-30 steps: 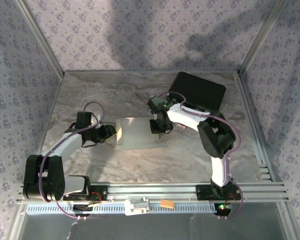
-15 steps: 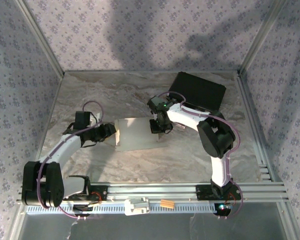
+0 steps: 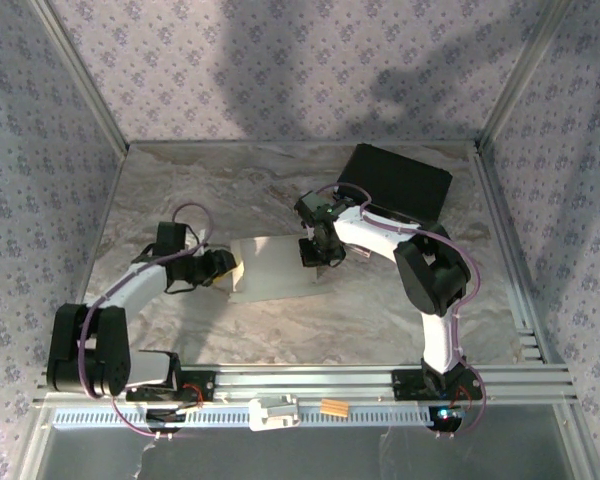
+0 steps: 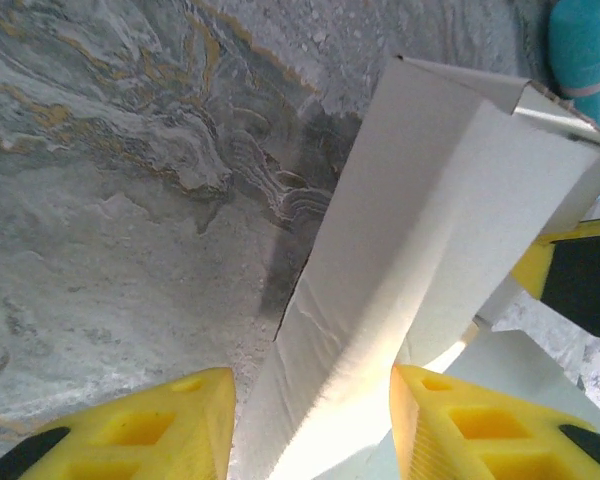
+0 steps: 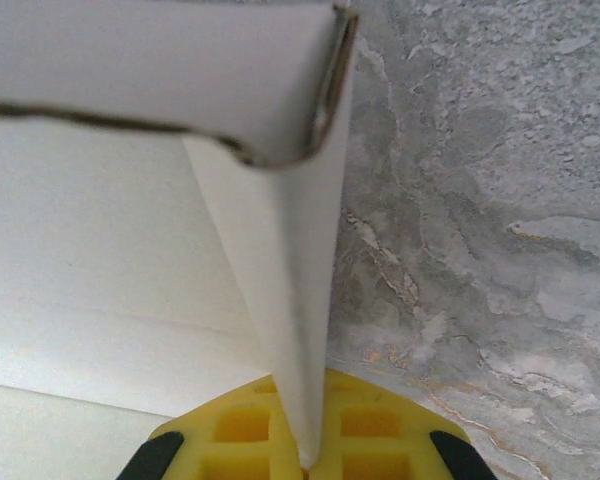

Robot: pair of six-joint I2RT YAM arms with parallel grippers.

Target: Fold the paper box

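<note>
Standing up the side walls of the paper box, by the look of it, with its base flat on the marbled table; lying near the middle of the overhead frame, below and left of the black case, with an arm at either end.

Straddling a raised, doubled-over wall at the left end with the left gripper; in its wrist view, yellow fingers low in the frame and partway apart, white wall between them running toward the upper right and seeming to touch both pads; judged around that wall but not yet clamped on it.

Pinching a thin upright flap at the right end with the right gripper, jaws tight together on the card; in its wrist view, flap dropping from a folded corner at top centre straight down into the yellow fingers at the bottom edge.

Probably far from finished; walls up at two ends, no closed shape yet.

Calling next, most likely, for pinning one end while rolling the other wall over along its crease and tucking its tab; gently, to avoid buckling or spring-back off the score line.

Looking plain white, matte and thin; brownish raw edges at the folded corner; faint crease lines across the flat panel; slight wrinkle low on the left wall.
</note>
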